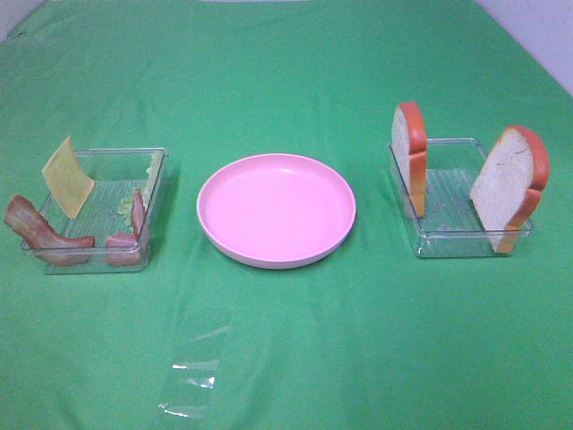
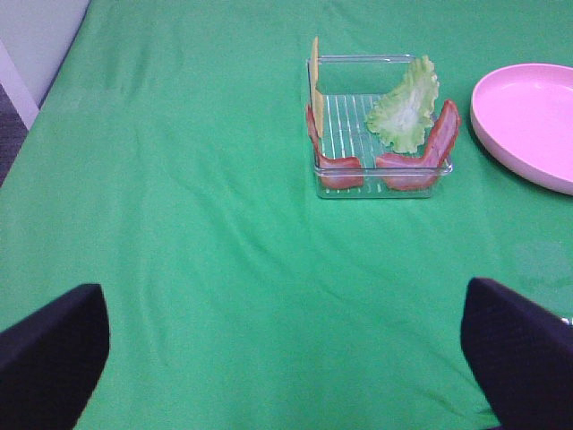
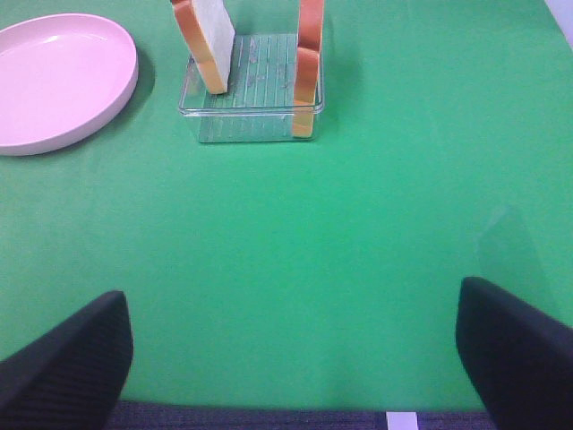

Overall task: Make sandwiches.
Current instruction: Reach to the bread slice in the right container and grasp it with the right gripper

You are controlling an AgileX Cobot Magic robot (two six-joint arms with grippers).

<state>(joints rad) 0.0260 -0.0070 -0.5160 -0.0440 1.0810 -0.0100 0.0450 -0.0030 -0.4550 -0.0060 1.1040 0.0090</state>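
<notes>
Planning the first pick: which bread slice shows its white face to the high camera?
The outer slice, farthest from the pink plate; the inner slice stands nearly edge-on.

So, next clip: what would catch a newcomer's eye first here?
The pink plate sits at the centre of the green cloth with nothing on it. In the right tray, two bread slices stand upright. The left tray holds cheese, bacon and lettuce.
</notes>
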